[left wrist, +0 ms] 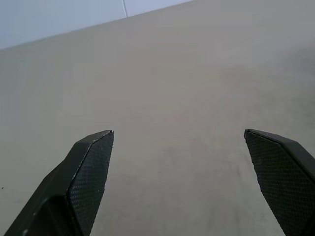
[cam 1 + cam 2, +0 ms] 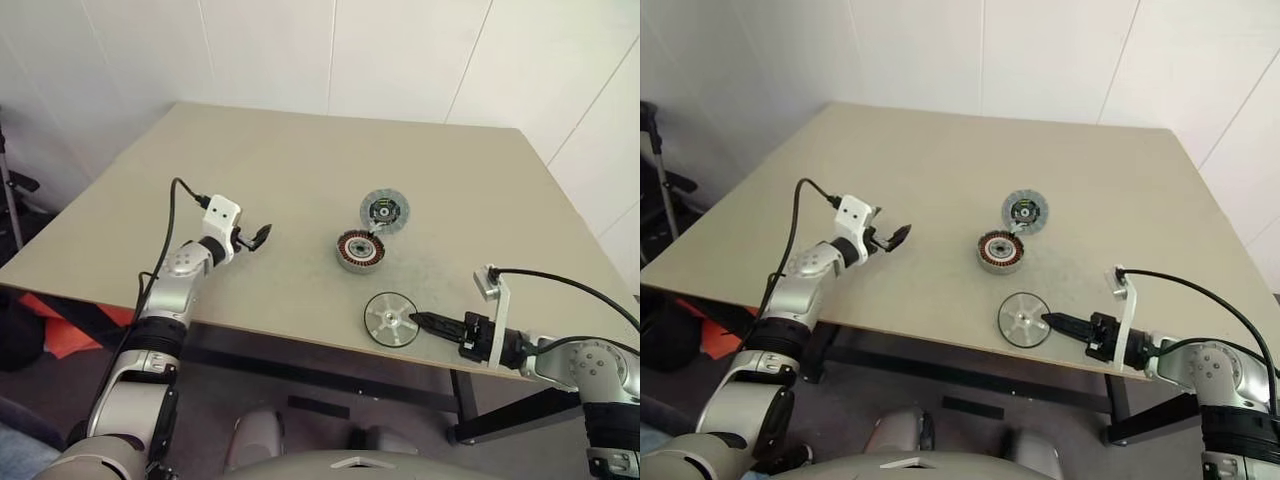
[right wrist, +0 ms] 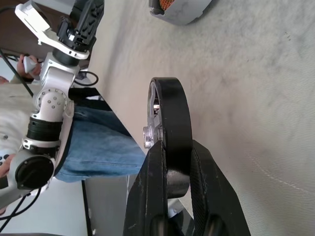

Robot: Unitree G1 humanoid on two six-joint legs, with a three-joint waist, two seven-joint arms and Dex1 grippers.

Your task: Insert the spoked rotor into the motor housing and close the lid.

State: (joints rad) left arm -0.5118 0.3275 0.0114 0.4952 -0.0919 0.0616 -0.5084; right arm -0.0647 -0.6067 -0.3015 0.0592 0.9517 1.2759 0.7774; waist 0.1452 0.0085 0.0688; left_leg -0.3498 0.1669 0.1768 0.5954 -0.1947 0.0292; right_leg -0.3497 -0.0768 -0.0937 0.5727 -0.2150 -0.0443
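The left gripper is hovering over the left half of the desk with its fingers spread wide and nothing between them. Toward the middle, the motor housing is sitting flat, with its lid standing open at its far side. Nearer the front edge, the right gripper is pinching the black rim of the rotor.

Lab — bare test table, white panel walls.

Bare table surrounds the motor housing, except the upright lid at its far rim.
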